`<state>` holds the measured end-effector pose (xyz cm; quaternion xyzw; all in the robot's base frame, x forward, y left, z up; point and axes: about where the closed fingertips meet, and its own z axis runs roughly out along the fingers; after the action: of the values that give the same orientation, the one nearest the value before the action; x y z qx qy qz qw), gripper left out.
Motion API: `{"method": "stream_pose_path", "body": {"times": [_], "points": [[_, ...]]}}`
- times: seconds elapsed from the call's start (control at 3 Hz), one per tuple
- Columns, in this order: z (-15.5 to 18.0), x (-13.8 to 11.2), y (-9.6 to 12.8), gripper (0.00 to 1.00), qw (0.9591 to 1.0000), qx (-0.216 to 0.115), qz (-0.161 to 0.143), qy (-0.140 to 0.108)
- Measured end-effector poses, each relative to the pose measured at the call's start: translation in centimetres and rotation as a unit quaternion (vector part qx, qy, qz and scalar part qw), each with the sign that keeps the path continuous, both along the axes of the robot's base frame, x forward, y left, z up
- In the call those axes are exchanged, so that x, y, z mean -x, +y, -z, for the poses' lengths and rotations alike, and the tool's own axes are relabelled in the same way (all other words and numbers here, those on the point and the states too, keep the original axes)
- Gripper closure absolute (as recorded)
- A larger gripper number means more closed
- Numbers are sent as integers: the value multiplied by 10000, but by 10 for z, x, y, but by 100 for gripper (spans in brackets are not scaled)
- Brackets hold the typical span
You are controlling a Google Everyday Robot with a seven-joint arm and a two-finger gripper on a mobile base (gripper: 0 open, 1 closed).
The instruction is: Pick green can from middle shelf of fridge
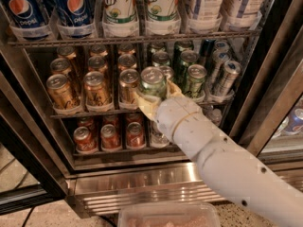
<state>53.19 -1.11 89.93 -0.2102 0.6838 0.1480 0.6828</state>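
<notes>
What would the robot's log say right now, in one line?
phase: grasp | gripper: at middle shelf front, closed around green can | can: upright | fridge: door open

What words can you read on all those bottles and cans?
"pepsi": on the left blue bottle, top rack.
"UP": on the green-and-white bottle further right.
Lettering on the cans, including the green can held by the end effector at the middle shelf: too blurred to read.
</notes>
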Motion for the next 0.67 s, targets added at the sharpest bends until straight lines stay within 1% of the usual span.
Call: {"method": "stream_pose_path", "body": {"times": [0.33,0.67], "points": [[-3,6,-32,100,9996,-2,298,-3],[-3,6,-32,100,9996,-2,299,-3]]}}
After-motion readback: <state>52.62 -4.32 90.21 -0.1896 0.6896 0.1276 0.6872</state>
